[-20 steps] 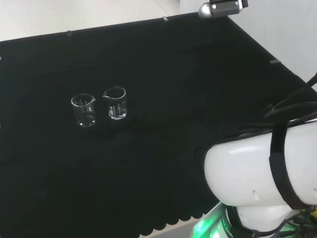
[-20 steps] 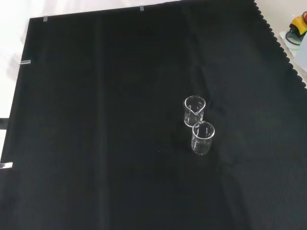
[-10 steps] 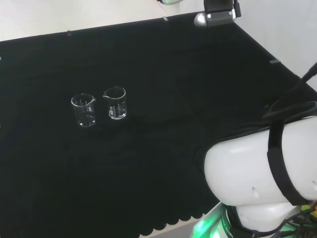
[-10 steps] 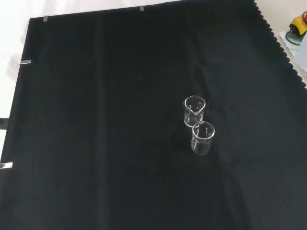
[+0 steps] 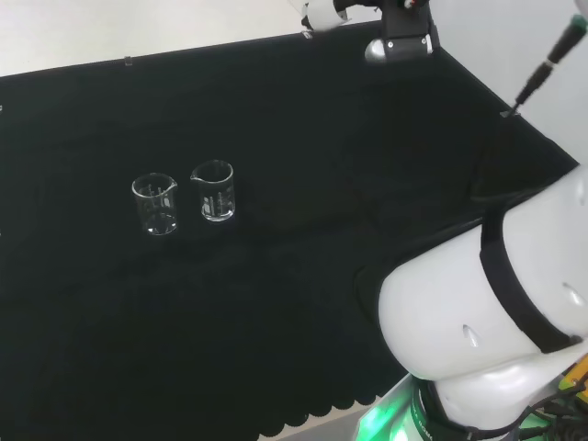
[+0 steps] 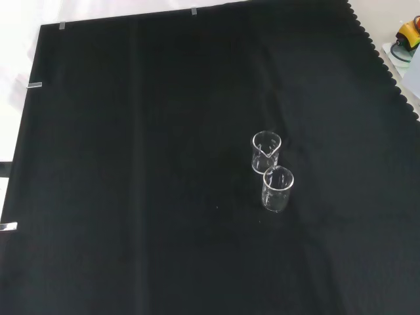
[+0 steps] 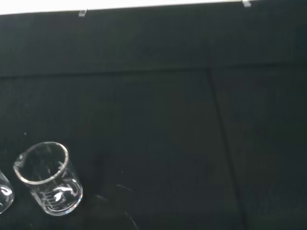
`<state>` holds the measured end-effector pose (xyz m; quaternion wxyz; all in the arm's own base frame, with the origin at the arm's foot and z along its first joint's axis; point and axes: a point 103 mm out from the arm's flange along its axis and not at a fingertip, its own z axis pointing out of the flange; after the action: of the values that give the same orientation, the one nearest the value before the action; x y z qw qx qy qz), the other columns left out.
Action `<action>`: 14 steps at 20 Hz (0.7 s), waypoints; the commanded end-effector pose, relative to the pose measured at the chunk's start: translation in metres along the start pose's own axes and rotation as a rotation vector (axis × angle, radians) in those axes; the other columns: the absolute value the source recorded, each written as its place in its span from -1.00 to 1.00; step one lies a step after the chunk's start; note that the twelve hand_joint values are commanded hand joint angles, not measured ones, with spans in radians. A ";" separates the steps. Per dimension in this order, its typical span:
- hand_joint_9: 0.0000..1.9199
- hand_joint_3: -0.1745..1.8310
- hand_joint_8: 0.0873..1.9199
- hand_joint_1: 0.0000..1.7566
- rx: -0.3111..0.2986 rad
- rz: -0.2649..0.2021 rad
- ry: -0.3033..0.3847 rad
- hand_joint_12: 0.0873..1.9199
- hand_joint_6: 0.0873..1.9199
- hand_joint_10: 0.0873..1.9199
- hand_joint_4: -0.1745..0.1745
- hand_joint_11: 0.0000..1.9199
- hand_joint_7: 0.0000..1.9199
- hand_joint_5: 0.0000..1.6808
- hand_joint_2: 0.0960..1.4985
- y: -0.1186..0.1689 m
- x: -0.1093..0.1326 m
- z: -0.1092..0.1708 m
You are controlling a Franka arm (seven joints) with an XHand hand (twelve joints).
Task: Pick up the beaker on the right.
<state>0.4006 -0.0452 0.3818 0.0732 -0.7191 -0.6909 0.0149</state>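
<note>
The right-hand beaker (image 5: 213,191) in the head view stands upright on the surface (image 5: 303,156), just beside a second beaker (image 5: 155,204) at its 9 o'clock. Risk: reaching fingers could knock that close neighbour over. The arm (image 5: 478,322) sits low at 4 o'clock; whether the hand is open, I cannot tell.

- The bench is covered by a black cloth (image 6: 131,164), and faint creases are seen running through it.
- A scalloped cloth edge (image 5: 312,413) is shown at the near side in the head view.
- Pale floor (image 5: 138,28) is glimpsed beyond the far edge.
- Small silver clips (image 6: 36,84) are seen along the borders.
</note>
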 end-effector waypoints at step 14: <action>-0.79 0.23 -0.39 -0.15 0.041 -0.099 0.168 0.19 -1.00 -0.28 -0.30 -1.00 -0.88 -0.78 -0.35 0.095 -0.024 0.101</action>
<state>0.4644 -0.0631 0.2902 0.1286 -0.6877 -0.7142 -0.0206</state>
